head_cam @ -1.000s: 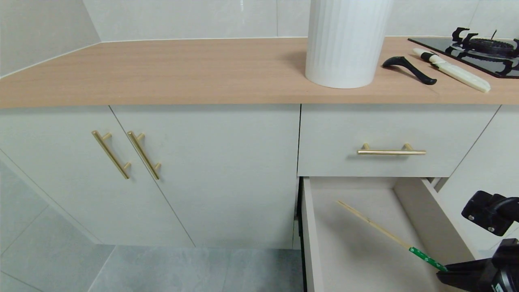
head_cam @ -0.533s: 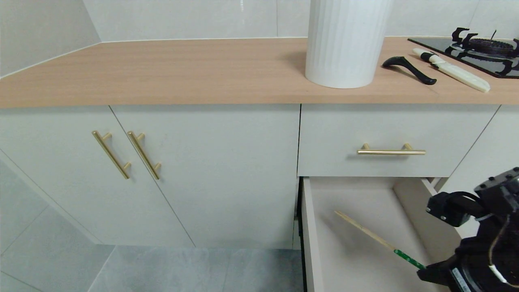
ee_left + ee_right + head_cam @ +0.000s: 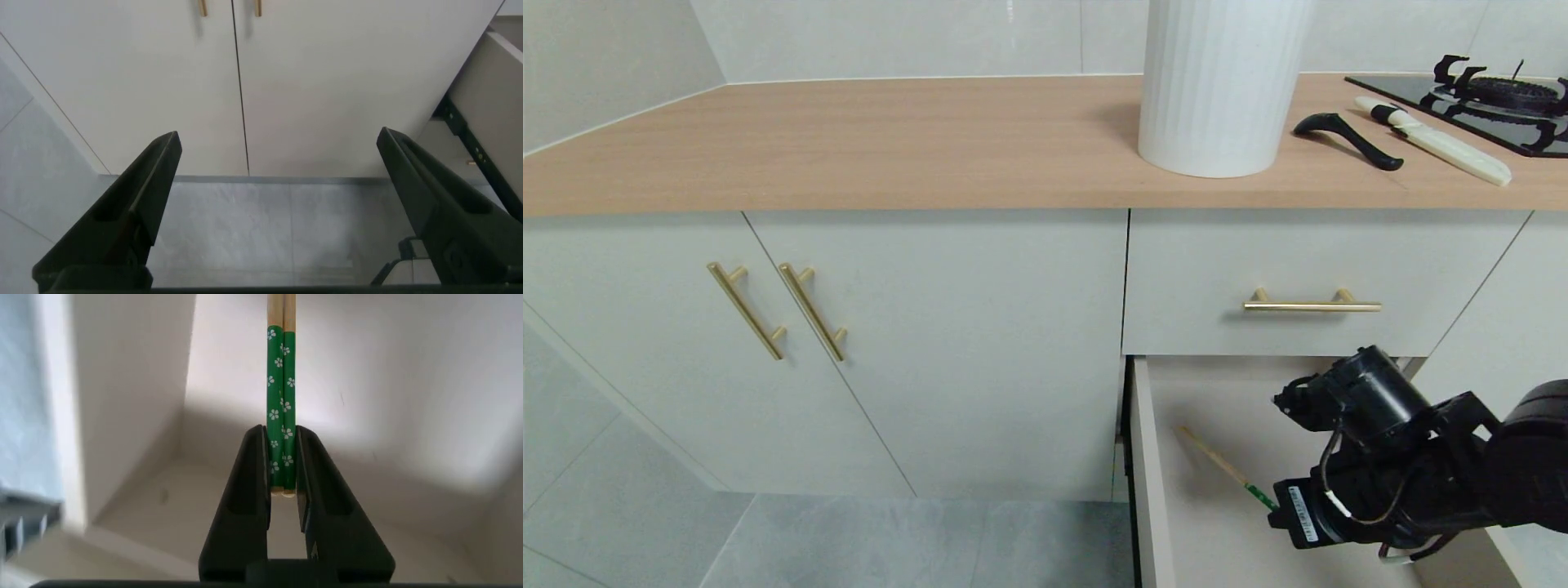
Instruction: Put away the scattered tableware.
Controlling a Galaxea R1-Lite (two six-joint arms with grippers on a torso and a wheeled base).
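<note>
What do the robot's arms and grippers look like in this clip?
The right arm is black, with a rounded cylindrical housing, a thin white cable looping along it and a white printed label. The right gripper has two slim black fingers; the left gripper has two broad, wedge-shaped black fingers.

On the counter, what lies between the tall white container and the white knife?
A black curved utensil lies there, between the white container and the white knife, as the head view shows.
</note>
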